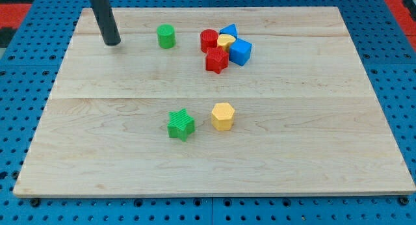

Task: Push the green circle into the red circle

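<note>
The green circle (166,36) stands near the view's top, left of centre. The red circle (208,40) is to its right, a short gap away, at the left edge of a cluster of blocks. My tip (112,41) rests on the board to the left of the green circle, about a block's width or two from it and not touching it. The rod rises from the tip toward the view's top.
The cluster beside the red circle holds a small yellow block (225,41), a blue triangle (229,31), a blue block (240,52) and a red star (216,60). A green star (181,125) and a yellow hexagon (223,116) sit mid-board. The wooden board (325,121) lies on a blue pegboard.
</note>
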Tool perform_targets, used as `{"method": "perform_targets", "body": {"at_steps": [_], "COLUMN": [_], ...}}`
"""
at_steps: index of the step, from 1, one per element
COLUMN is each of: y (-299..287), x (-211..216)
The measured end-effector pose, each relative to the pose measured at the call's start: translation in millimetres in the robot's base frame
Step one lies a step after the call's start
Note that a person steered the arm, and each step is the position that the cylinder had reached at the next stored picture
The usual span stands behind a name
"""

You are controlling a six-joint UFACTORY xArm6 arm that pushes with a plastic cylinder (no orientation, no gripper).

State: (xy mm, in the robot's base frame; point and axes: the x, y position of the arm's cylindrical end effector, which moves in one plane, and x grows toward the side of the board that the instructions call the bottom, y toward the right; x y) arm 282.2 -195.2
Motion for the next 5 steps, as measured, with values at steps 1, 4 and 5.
{"method": "perform_targets", "body": {"at_steps": [1,4,5], "y": [34.0,122.9,125.7], "x": [-23.3,15.6,15.6]}}
